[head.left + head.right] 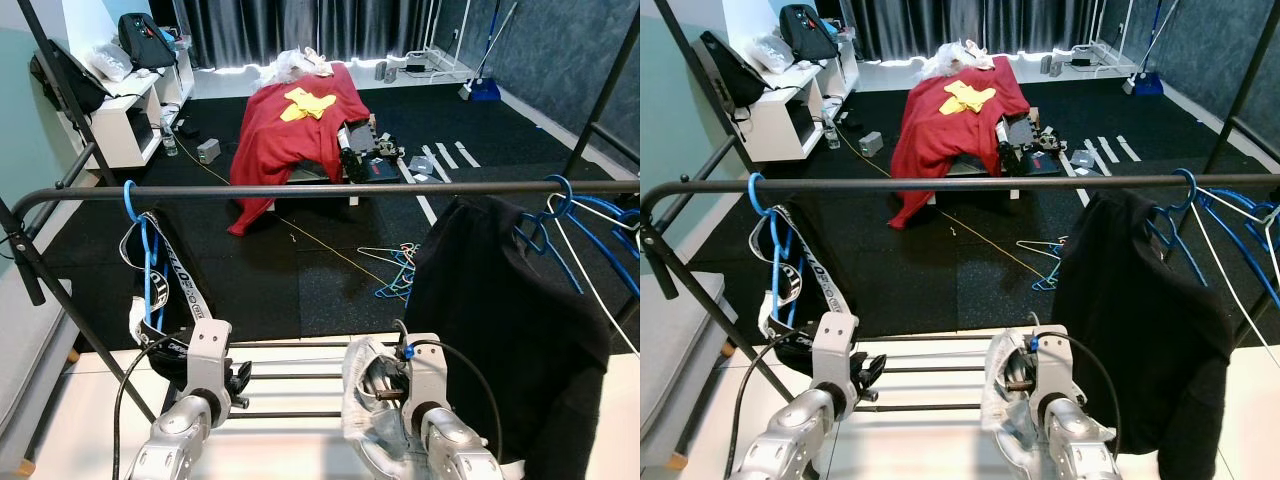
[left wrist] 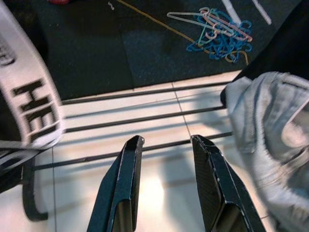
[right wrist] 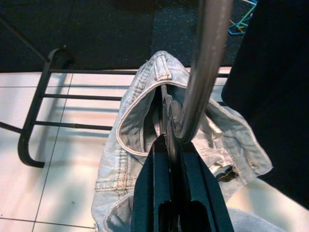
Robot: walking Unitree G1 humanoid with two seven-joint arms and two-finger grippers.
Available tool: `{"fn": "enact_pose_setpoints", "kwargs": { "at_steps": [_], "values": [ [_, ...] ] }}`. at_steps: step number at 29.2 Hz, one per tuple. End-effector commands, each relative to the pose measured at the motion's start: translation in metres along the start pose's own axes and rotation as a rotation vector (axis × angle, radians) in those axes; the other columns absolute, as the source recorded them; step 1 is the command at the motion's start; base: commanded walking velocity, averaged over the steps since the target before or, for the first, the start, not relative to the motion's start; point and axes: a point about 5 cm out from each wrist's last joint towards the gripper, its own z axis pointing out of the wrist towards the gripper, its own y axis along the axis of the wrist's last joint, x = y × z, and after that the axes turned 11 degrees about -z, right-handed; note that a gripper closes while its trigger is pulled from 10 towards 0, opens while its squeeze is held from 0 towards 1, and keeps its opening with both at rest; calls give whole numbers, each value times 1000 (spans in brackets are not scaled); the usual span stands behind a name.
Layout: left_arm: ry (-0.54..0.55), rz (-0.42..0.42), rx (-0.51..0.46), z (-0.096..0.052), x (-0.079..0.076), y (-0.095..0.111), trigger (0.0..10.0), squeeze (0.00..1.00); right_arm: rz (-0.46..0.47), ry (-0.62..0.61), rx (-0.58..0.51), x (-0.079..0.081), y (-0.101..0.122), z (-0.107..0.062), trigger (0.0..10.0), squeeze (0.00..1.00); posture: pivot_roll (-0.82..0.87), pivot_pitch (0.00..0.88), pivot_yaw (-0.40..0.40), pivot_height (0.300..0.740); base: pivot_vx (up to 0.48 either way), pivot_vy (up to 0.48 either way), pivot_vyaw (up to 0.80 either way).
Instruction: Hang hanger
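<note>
A black clothes rail [image 1: 300, 188] runs across in front of me at chest height. My right gripper [image 3: 166, 141] is shut on the grey metal hook of a hanger [image 3: 203, 72] that carries a light denim garment [image 3: 135, 125]. It holds them low, below the rail and above the rack's lower bars; from the head the denim [image 1: 362, 400] bunches around that wrist. My left gripper [image 2: 166, 140] is open with nothing between its fingers, low beside a white lettered strap [image 2: 34, 106].
A blue hanger [image 1: 135, 215] with a dark strapped garment hangs at the rail's left end. A black garment [image 1: 500, 310] and several blue hangers [image 1: 585, 225] hang at the right. Beyond lie a red-draped object [image 1: 295, 130] and a heap of hangers [image 1: 400, 270] on the black floor.
</note>
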Motion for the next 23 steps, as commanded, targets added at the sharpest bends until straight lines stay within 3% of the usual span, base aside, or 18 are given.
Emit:
{"fn": "enact_pose_setpoints", "kwargs": {
  "at_steps": [1,12,23],
  "values": [
    [4,-13,-11,1,1,1,10000,0,4,-4,-43,1,6,2,10000,0,-95,88,5,740,0,0,0],
    [-28,-14,-35,1,-2,3,10000,0,39,-40,-71,1,0,-1,10000,0,-103,110,25,740,0,0,0],
    [-43,-6,-43,2,-3,5,10000,0,36,-34,-84,1,1,2,10000,0,-102,112,25,740,-286,0,0]
  ]
}}
